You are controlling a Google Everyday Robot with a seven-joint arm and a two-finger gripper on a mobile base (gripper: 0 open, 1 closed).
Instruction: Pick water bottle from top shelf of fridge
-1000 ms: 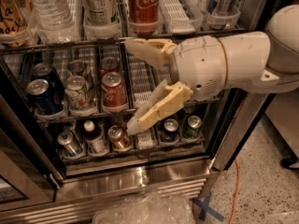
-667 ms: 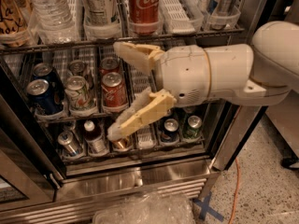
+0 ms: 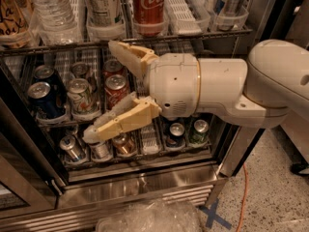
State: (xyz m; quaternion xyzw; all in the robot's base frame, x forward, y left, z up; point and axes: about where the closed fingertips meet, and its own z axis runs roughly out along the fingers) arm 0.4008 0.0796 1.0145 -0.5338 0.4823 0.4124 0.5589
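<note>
The water bottle (image 3: 50, 8), clear and ribbed, stands at the left of the top shelf (image 3: 193, 13); its cap is cut off by the frame's top edge. My gripper (image 3: 99, 89) is open and empty, with its tan fingers (image 3: 126, 56) spread wide. It hangs in front of the can racks of the fridge (image 3: 145, 187), below the top shelf and down-right of the water bottle, apart from it. The white arm body (image 3: 193, 83) hides the right part of the middle rack.
A bottle with a white printed label (image 3: 101, 6) and a red Coca-Cola can (image 3: 148, 6) stand right of the water bottle. Short cans (image 3: 79, 93) fill the lower racks. The dark door frame (image 3: 29, 144) is at the left. A clear plastic bag (image 3: 149, 216) and an orange cable (image 3: 244, 192) lie on the floor.
The arm has moved left across the fridge front, so the open gripper now sits nearer the left lanes. The fingers stay spread. The bottles have not moved.
</note>
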